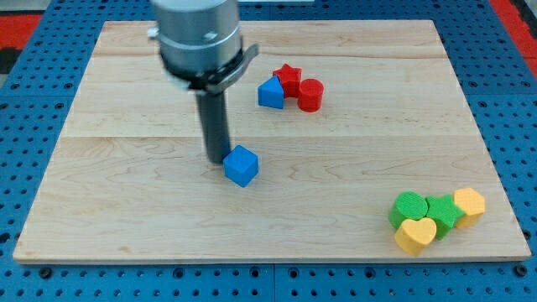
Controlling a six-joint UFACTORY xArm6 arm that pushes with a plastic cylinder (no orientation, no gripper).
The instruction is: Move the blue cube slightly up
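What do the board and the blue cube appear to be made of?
Board: pale wood, by its visible grain and plank seams, with a matte finish. Blue cube: probably plastic or painted wood, given its uniform saturated colour and smooth faces. My tip sits just at its left.

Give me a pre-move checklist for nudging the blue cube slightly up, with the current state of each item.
1. Blue cube in view, lying on the board: ok.
2. My tip close to the cube: ok, at its left edge.
3. Tip below the cube for an upward push: not ok, it sits left of it.
4. Tip touching the cube: cannot tell.
5. Path toward the view's top: ok for a slight move; blue triangular block, red star and red cylinder lie farther up.
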